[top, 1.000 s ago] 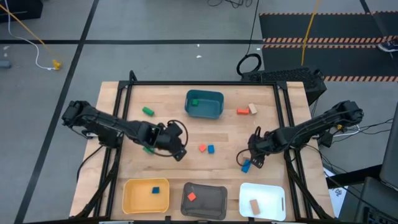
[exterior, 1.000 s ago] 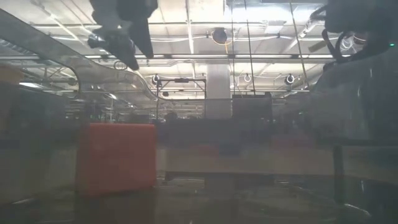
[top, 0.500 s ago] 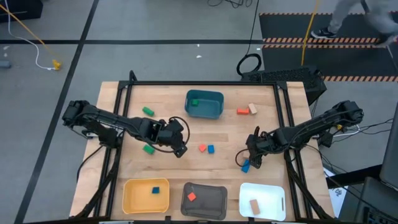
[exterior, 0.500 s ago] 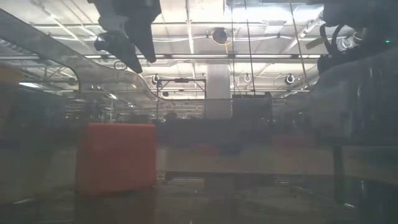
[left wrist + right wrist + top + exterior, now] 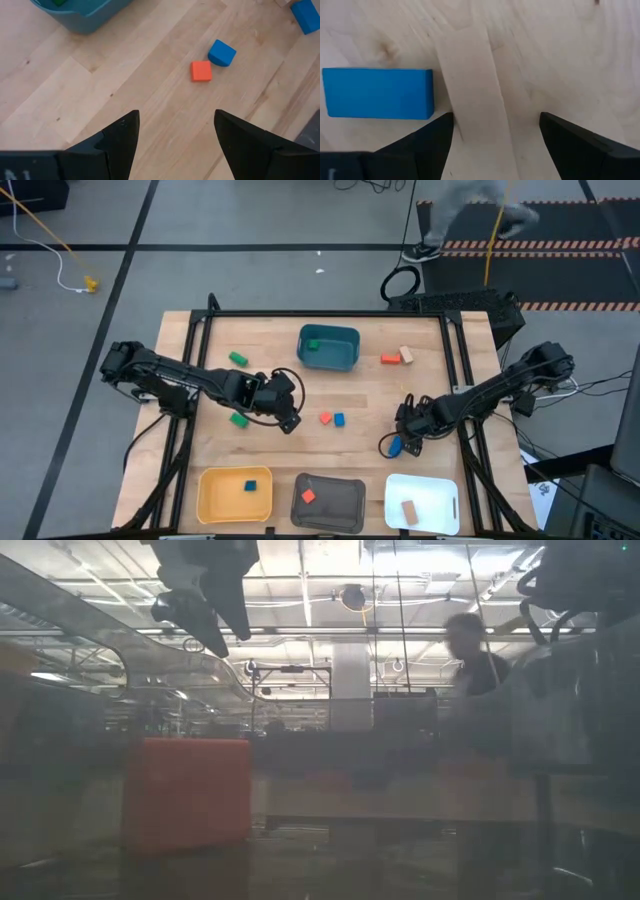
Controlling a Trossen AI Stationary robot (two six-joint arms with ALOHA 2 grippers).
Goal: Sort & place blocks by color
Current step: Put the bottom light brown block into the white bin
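My left gripper (image 5: 290, 420) (image 5: 175, 135) hangs open above the table's middle. A small red cube (image 5: 201, 71) (image 5: 325, 418) and a blue cube (image 5: 221, 52) (image 5: 339, 419) lie flat ahead of it. My right gripper (image 5: 404, 440) (image 5: 495, 132) is open and low over the wood on the right. A blue bar (image 5: 377, 93) (image 5: 395, 446) lies flat just outside one finger, not between them. Two green blocks (image 5: 238, 358) (image 5: 238, 419) lie on the left. A red bar (image 5: 390, 359) and a tan block (image 5: 407, 355) lie far right.
A teal tray (image 5: 328, 348) at the far middle holds a green block (image 5: 312, 344). Along the near edge, a yellow tray (image 5: 215, 500) holds a blue block, a grey tray (image 5: 340, 505) a red one (image 5: 185, 795), and a white tray (image 5: 435, 495) a tan one. A person (image 5: 478, 660) stands beyond the table.
My right gripper has turned slightly, almost in place, and opened a little wider. A person has walked across behind the table's far edge. The blocks have stayed where they were.
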